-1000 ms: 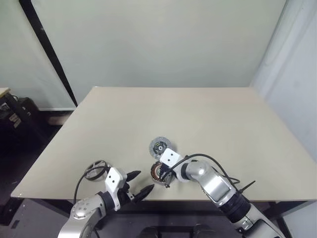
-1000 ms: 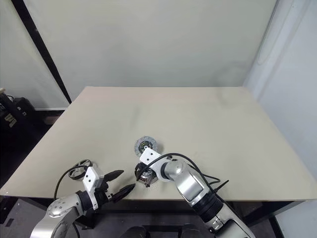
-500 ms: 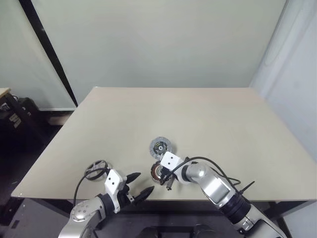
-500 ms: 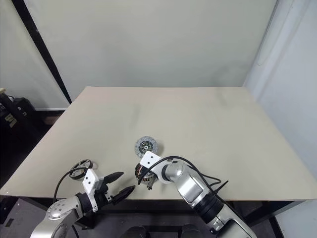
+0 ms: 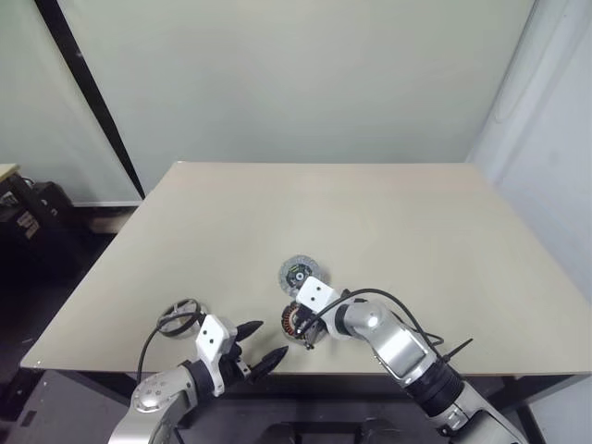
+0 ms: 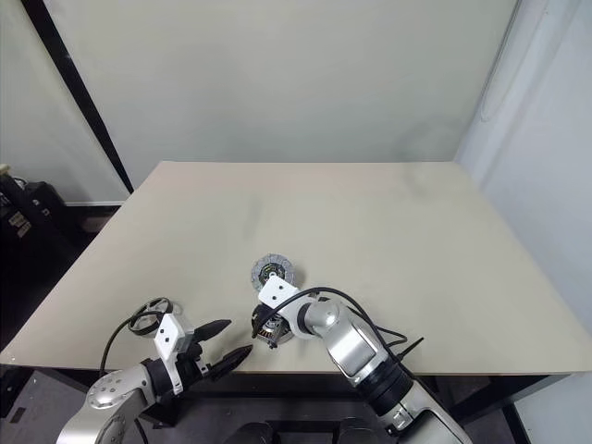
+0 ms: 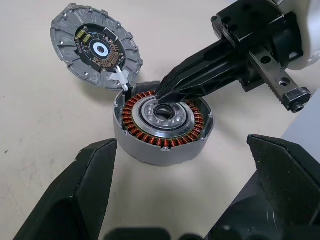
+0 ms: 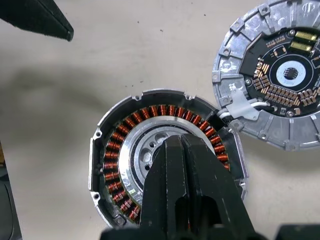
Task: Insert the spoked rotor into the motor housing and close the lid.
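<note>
The motor housing (image 5: 294, 321) sits near the table's front edge, its copper windings (image 7: 134, 111) and silvery centre (image 8: 142, 150) exposed. Its lid (image 5: 298, 274) lies swung open flat on the table behind it, joined to it by a short white cable, with its circuit face (image 8: 282, 75) up. My right gripper (image 8: 182, 144) is shut and empty, its tips over the housing's centre (image 7: 162, 111); whether they touch it I cannot tell. The spoked rotor (image 5: 179, 316) lies on the table at the front left. My left gripper (image 5: 273, 339) is open and empty, between rotor and housing, pointing at the housing.
The table's front edge (image 5: 370, 373) runs just below the housing and both grippers. A black cable (image 5: 393, 301) loops over my right wrist. A dark pole (image 5: 88, 88) leans against the wall at the back left.
</note>
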Action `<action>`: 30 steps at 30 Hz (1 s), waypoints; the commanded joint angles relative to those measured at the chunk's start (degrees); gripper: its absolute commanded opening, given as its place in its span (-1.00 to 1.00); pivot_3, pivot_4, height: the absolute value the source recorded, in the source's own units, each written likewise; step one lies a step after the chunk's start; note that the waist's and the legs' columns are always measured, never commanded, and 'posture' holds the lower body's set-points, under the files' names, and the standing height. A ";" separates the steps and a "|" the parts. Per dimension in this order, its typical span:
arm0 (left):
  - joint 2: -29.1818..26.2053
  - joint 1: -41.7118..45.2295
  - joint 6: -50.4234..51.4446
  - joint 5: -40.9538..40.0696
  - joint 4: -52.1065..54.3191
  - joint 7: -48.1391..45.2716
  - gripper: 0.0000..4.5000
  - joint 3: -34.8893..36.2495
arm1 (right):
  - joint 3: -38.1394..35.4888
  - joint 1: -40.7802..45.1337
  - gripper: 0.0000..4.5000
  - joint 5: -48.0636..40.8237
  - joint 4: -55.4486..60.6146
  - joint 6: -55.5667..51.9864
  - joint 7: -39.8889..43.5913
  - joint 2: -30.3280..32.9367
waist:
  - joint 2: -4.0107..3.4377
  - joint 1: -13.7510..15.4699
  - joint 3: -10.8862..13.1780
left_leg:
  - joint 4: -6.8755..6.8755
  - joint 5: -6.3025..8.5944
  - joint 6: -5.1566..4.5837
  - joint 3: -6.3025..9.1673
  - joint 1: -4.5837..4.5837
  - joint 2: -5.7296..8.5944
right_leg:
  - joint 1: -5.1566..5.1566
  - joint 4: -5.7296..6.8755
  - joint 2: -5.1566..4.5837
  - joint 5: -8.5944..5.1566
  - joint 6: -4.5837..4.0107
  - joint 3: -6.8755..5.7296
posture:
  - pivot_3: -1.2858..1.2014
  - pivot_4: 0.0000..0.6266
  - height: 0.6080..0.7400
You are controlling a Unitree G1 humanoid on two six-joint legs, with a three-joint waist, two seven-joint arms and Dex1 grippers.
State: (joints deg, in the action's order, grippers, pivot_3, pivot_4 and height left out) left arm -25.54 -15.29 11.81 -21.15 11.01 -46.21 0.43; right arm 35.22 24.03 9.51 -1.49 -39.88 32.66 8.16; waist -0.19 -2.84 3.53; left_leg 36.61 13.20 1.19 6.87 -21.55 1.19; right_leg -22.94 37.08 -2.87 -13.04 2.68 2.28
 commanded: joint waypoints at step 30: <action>-1.34 0.11 1.37 -1.57 3.22 0.10 1.00 1.53 | -6.73 -2.53 -0.99 -2.75 8.47 -1.03 -2.69 -0.38 | -0.02 -0.01 -0.03 | -0.01 0.00 0.00 -0.01 -0.02 -0.01 | -0.06 0.04 0.00 0.00 0.00 0.01 | 0.03 -1.00 1.00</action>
State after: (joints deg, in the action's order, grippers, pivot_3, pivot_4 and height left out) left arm -26.41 -15.65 13.27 -21.42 11.53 -45.84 1.04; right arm 27.95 21.13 6.82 3.99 -40.89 29.75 7.90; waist -0.21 -2.85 3.49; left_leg 36.60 13.20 1.19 6.86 -21.56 1.18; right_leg -23.00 37.13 -2.87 -13.04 2.68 2.30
